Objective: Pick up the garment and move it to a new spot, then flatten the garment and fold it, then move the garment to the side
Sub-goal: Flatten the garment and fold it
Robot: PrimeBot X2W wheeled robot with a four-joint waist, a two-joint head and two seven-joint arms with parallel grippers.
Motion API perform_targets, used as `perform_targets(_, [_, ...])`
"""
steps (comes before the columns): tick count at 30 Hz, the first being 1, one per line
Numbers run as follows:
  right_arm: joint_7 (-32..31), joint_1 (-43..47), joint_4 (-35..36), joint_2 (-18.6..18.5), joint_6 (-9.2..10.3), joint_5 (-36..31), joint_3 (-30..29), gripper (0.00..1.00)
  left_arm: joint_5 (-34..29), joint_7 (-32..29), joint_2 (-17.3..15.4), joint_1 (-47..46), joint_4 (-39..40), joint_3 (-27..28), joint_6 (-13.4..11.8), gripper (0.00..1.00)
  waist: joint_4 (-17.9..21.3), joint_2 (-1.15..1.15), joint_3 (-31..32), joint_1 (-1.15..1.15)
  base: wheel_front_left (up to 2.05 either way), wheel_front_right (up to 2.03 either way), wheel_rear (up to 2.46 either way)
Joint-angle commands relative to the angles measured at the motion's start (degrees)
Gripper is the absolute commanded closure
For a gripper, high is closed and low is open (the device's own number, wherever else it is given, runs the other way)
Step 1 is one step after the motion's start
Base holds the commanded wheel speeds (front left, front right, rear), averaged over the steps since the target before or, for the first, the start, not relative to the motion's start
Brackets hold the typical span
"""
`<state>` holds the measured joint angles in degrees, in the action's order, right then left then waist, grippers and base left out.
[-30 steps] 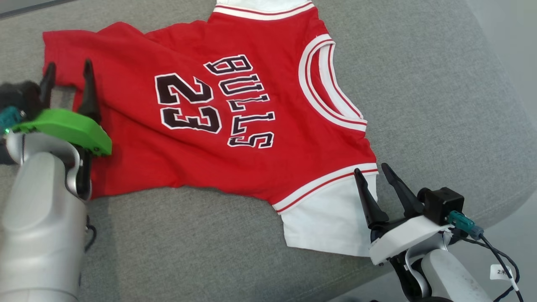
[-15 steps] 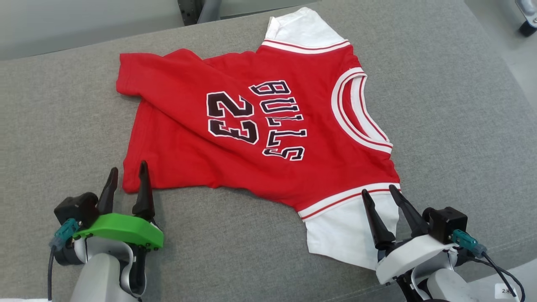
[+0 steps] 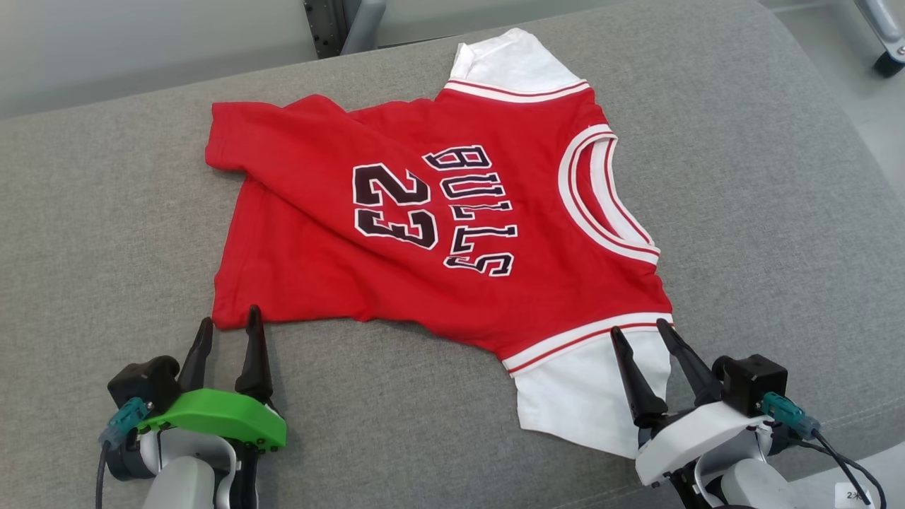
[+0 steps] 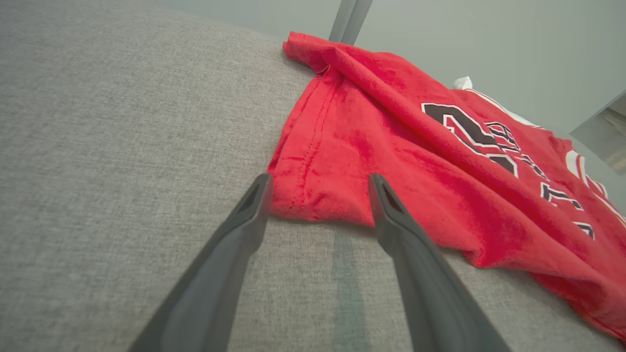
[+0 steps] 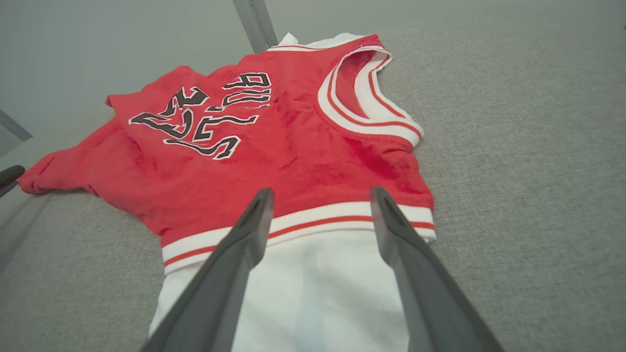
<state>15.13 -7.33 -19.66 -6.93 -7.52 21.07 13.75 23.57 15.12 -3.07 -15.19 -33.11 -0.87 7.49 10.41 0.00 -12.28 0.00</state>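
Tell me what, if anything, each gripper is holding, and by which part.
Nothing is held. The left gripper stands open at a hem corner of the red Bulls jersey, the right gripper open over its white sleeve.

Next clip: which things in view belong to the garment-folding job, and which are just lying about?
Job:
red jersey
left pincer, open
right pincer, open

Not the job:
grey cushion under the jersey
metal post behind it
caster on the floor

Garment (image 3: 438,240) on cushion (image 3: 749,212)
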Motion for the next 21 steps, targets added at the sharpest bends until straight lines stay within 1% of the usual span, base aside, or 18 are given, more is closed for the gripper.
perform_targets(1, [0.0, 0.3, 0.0, -0.2, 0.06, 0.3, 0.1, 0.0, -0.7, 0.0, -0.2, -0.1, -0.2, 0.6, 0.0, 0.0, 0.2, 0.0, -0.2, 0.0, 0.0, 0.0, 0.0])
perform_targets(9, [0.0, -0.4, 0.2, -0.3, 0.06, 0.4, 0.2, 0.0, -3.0, 0.0, -0.2, -2.7, -2.4, 3.6, 0.0, 0.0, 1.0, 0.0, -1.3, 0.0, 0.0, 0.0, 0.0])
perform_targets(14, [0.0, -0.8, 0.4, -0.4, 0.06, 0.4, 0.3, 0.0, -3.7, 0.0, -0.5, -3.7, -2.8, 3.7, 0.0, 0.0, 1.4, 0.0, -1.9, 0.0, 0.0, 0.0, 0.0])
perform_targets(15, [0.0, -0.9, 0.5, -0.4, 0.06, 0.4, 0.3, 0.0, -3.8, 0.0, -0.5, -3.9, -3.0, 3.3, 0.0, 0.33, 1.5, 0.0, -2.1, 0.0, 0.0, 0.0, 0.0])
perform_targets(16, [0.0, -1.0, 0.8, -0.3, 0.06, 0.4, 0.1, 0.0, -3.9, 0.0, -0.6, -4.1, -3.2, 3.0, 0.0, 0.57, 1.6, 0.0, -2.2, 0.0, 0.0, 0.0, 0.0])
perform_targets(17, [0.0, -1.0, 0.9, -0.2, 0.06, 0.4, 0.1, 0.0, -3.9, 0.0, -0.7, -4.3, -3.2, 2.8, 0.0, 0.68, 1.6, 0.0, -2.3, 0.0, 0.0, 0.0, 0.0])
perform_targets(19, [0.0, -1.0, 1.0, -0.2, 0.06, 0.5, 0.1, 0.0, -3.8, 0.0, -0.9, -4.4, -3.5, 2.5, 0.0, 0.76, 1.7, 0.0, -2.5, 0.0, 0.0, 0.0, 0.0])
perform_targets(20, [0.0, -1.0, 1.1, -0.1, 0.06, 0.5, 0.1, 0.0, -3.7, 0.0, -0.9, -4.4, -3.5, 2.3, 0.0, 0.84, 1.7, 0.0, -2.6, 0.0, 0.0, 0.0, 0.0])
perform_targets(21, [0.0, -1.1, 1.2, -0.1, 0.06, 0.5, 0.1, 0.0, -3.6, 0.0, -0.9, -4.5, -3.6, 2.3, 0.0, 0.87, 1.7, 0.0, -2.6, 0.0, 0.0, 0.0, 0.0])
